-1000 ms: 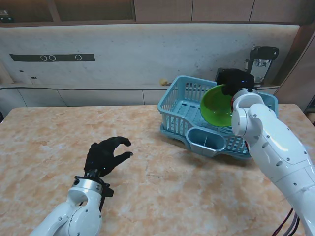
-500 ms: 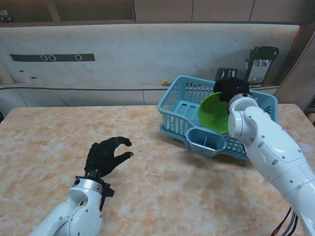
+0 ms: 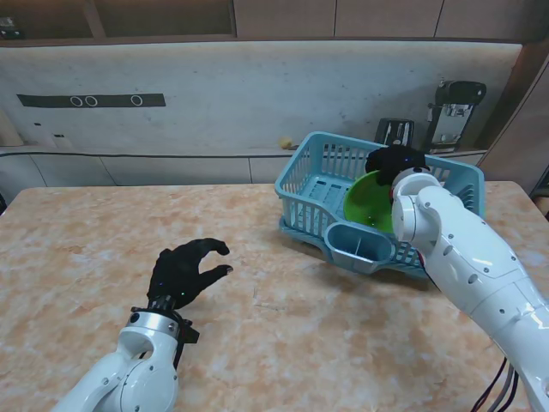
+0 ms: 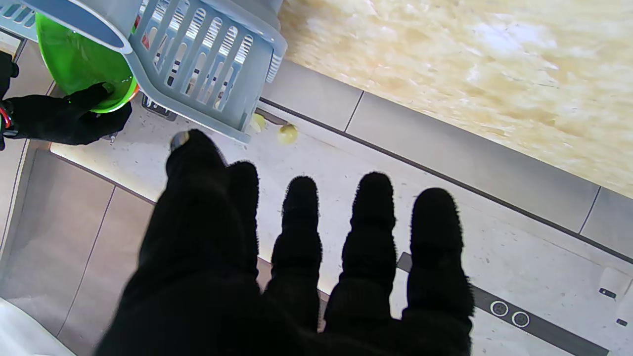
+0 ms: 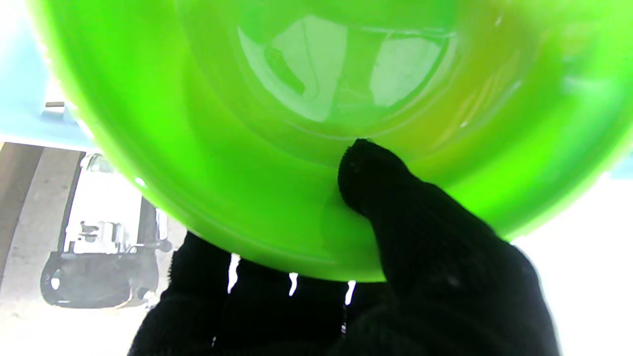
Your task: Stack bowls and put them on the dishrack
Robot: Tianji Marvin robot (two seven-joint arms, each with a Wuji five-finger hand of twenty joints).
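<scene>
**Green bowl held inside the dishrack**

Over the far right of the worktop (image 3: 257,283), the green bowl (image 3: 371,202) sat tilted inside the pale blue dishrack (image 3: 313,184), its open side facing the robot's left and its lower rim down among the rack's walls. The right hand (image 3: 393,161) pinched it at the upper rim: in the right wrist view the thumb (image 5: 376,173) pressed inside the bowl (image 5: 247,123) while the other fingers (image 5: 257,291) wrapped behind its outer wall. Whether one bowl or a nested stack was held could not be told. The white right arm (image 3: 467,257) reached up from the near right and covered the rack's right corner.

The left hand (image 3: 184,270) lay low over the worktop, well apart from the rack, turned on its side, fingers and thumb curved in an open C and holding nothing; the left wrist view showed its fingers (image 4: 301,222) slightly apart.

Mottled beige stone formed the worktop. Beyond it ran a pale wall (image 3: 214,86), with a dark appliance (image 3: 455,107) behind the rack.
</scene>
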